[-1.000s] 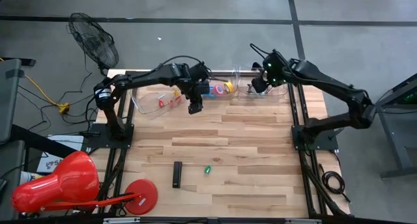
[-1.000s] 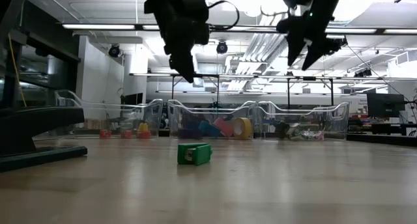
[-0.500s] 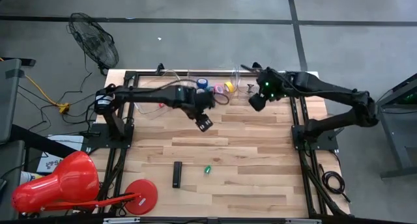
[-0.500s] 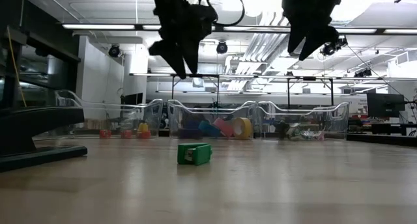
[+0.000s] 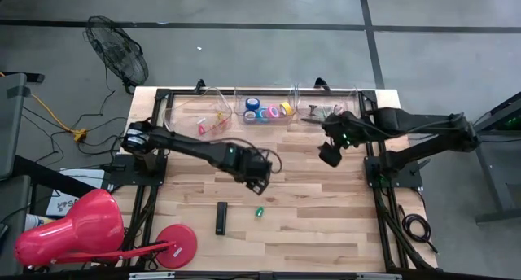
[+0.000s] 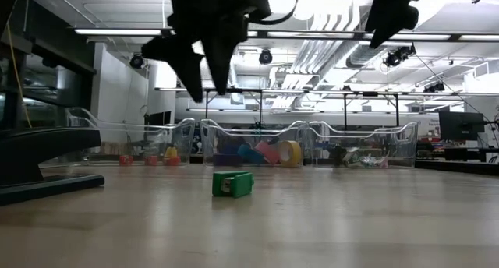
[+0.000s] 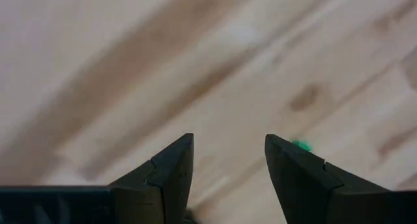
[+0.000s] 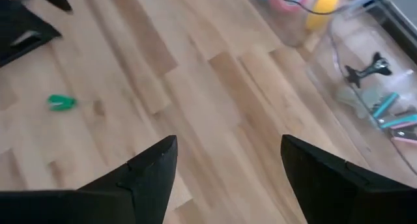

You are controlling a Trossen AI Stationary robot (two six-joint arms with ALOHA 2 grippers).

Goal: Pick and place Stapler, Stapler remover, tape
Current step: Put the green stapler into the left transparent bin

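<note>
Stapler (image 5: 221, 218): dark bar, long axis front-to-back, near the surface's front edge. Green remover (image 5: 260, 212) just beside it. Left gripper (image 5: 258, 182), fingers apart and empty, hangs nearest, just rearward. Right gripper (image 5: 329, 155) apart, toward the right edge.

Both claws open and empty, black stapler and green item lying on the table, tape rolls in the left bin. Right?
Not quite: the high view shows the tape rolls in the middle bin, not the left. The rest holds: left claw and right claw open and empty, stapler and green item on the table.
</note>
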